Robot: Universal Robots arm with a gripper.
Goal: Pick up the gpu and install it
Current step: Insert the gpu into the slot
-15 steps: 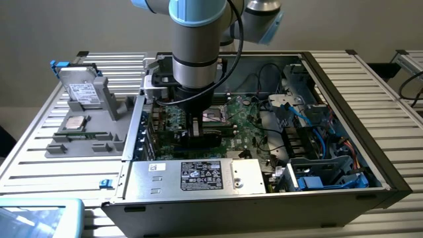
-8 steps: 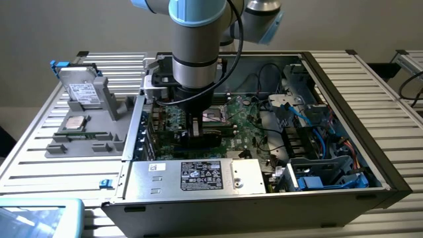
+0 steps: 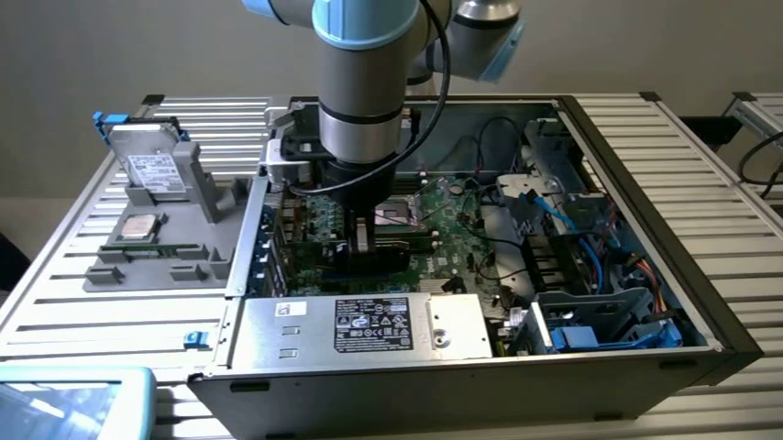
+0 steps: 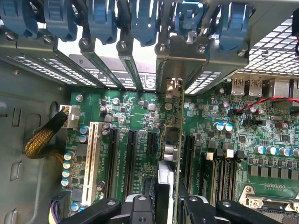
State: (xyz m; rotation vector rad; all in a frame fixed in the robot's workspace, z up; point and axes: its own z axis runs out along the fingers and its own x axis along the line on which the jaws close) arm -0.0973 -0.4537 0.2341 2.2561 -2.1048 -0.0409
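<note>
Gpu (image 4: 176,140) already picked up, pinched edge-on between gripper (image 4: 164,203) fingers, standing upright over motherboard (image 4: 135,116) slots inside computer case (image 3: 661,183). Not yet seated fully, probably; pressing down left.

I am reaching my arm (image 3: 363,82) straight down, wrist vertical, with my gripper (image 4: 164,205) pointing downward, its two black fingers (image 4: 140,207) closing on the gpu (image 4: 174,154) standing edge-on between them.

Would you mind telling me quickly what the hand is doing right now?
Hand: closed on the gpu, which stands on edge over the motherboard slots.
</note>
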